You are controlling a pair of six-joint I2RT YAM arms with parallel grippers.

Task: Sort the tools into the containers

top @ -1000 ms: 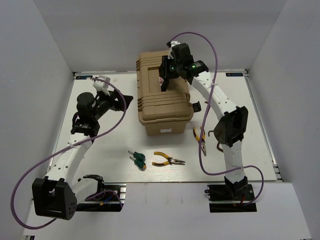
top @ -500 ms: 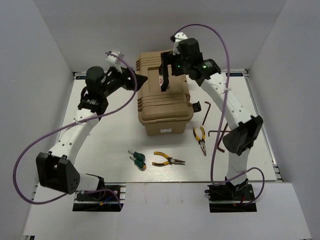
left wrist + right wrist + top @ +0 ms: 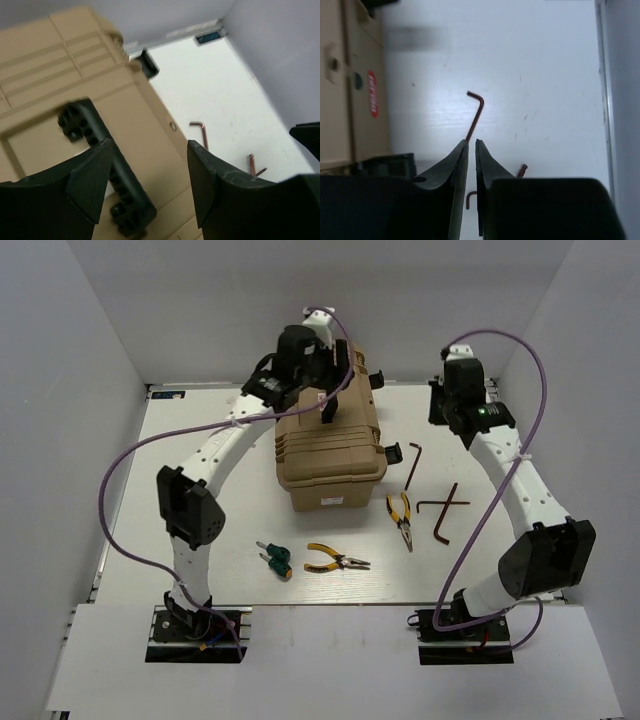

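A tan toolbox [image 3: 330,455] stands mid-table with its lid shut. My left gripper [image 3: 335,385] is open above the lid, its jaws above the black carry handle [image 3: 95,135] without gripping it [image 3: 150,185]. My right gripper [image 3: 440,408] is shut and empty, high above a reddish-brown hex key [image 3: 476,114] [image 3: 412,464]. A crossed pair of hex keys [image 3: 441,508] lies further right. One yellow-and-black pliers [image 3: 400,520] lies right of the box, another pliers [image 3: 335,560] in front. Two green screwdrivers [image 3: 272,558] lie front left.
The box has black latches [image 3: 392,453] on its right side and one [image 3: 149,64] at the back. White walls close in the table on the left, the right and the back. Purple cables loop from both arms.
My left arm has swung from the left of the table to above the toolbox lid. My right gripper has come off the handle and moved right, off the box.
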